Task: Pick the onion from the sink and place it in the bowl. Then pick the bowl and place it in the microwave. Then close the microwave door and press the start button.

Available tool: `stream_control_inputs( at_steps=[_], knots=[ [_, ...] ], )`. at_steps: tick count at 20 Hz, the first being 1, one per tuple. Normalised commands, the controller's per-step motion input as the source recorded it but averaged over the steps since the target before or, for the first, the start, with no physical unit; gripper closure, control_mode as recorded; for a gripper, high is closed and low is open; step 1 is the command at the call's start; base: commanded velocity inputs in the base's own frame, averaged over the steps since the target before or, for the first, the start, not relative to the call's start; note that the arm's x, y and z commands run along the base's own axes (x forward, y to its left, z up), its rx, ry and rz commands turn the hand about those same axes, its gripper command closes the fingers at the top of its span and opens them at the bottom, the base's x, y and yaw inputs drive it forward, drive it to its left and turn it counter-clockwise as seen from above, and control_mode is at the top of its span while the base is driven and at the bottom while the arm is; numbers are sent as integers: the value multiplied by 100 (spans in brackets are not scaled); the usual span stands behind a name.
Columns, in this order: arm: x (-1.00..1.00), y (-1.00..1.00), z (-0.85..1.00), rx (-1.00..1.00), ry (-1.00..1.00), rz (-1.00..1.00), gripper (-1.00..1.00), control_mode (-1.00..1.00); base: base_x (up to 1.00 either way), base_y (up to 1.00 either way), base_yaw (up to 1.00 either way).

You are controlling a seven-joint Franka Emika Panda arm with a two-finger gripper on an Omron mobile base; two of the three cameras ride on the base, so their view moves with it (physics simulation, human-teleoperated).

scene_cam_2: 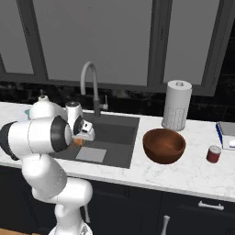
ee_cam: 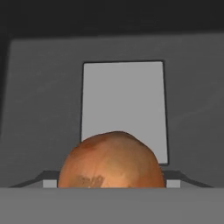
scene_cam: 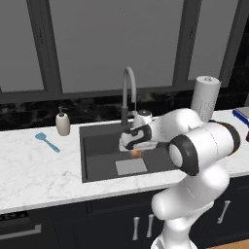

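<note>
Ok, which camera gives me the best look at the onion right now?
The hand view: the onion sits large though partly hidden at the bottom, the sink's drain plate behind it. In both base views just an orange sliver peeks from beneath the hand.

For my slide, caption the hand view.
Onion close before the gripper, above the sink floor and its light drain plate.

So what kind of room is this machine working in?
It looks like a kitchen, a rendered one. A dark sink with a curved faucet is set into a white marble counter, a paper towel roll stands on it, and a soap dispenser sits beside the basin.
</note>
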Motion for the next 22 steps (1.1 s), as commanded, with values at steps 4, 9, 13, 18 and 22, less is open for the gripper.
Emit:
stream_control_inputs(
  at_steps=[4,9,13,18,22],
  knots=[
    [-59,0,100,0,0,-1,100,-100,0,0,0],
    [-86,-1,100,0,0,0,100,-100,0,0,0],
    [-82,-13,100,0,0,0,100,-100,0,0,0],
    [-55,-71,93,4,-6,-2,100,-100,0,0,0],
    [-8,-89,72,0,-1,-13,100,-100,0,0,0]
  ],
)
